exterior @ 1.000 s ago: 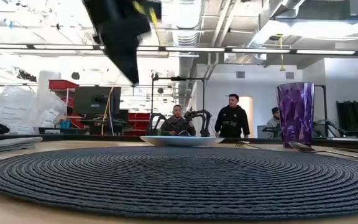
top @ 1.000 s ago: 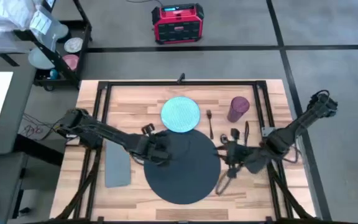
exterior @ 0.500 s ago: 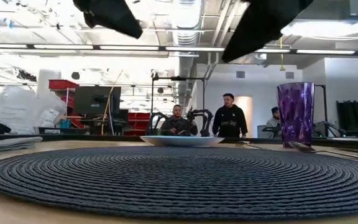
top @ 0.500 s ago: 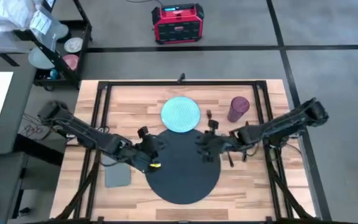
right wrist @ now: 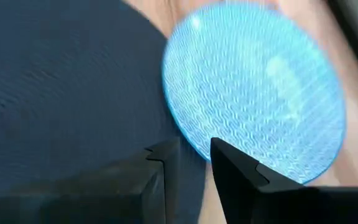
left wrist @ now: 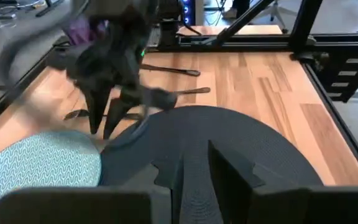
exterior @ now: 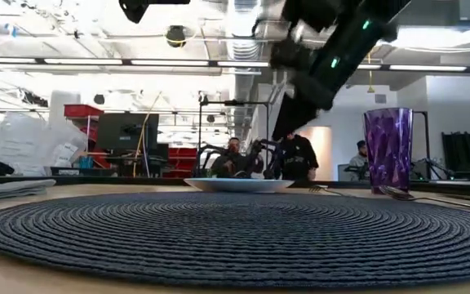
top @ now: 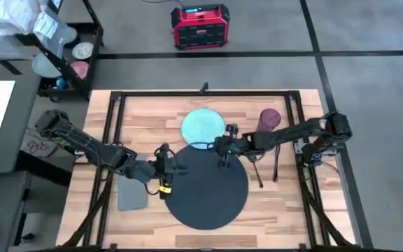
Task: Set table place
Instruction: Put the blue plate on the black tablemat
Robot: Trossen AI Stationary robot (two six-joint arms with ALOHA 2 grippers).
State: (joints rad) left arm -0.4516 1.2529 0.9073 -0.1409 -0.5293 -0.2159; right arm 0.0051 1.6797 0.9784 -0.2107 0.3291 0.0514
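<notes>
The dark grey round mat point(top: 205, 185) lies in the middle of the wooden table point(top: 145, 119). The teal plate point(top: 203, 128) rests flat just beyond the mat's far edge, and the purple cup point(top: 269, 120) stands upright to its right. A grey napkin point(top: 133, 197) lies left of the mat, partly under my left arm. My left gripper point(top: 165, 168) hovers open over the mat's left edge point(left wrist: 194, 165). My right gripper point(top: 222, 148) hangs open, fingers down, over the mat's far edge beside the plate's near rim point(right wrist: 194, 158). It touches nothing.
Metal cutlery point(top: 259, 171) lies on the wood right of the mat, with another piece point(top: 277, 159) beside it. Black frame tubes point(top: 296, 119) run along the table's edges. People show in the room beyond point(exterior: 300, 159). A red box point(top: 200, 26) sits on the floor.
My right gripper has swung from beside the cutlery toward the table's left and far edges, ending over the mat's far edge by the plate. My left gripper has drawn back toward the table's left edge, from over the mat to its left rim.
</notes>
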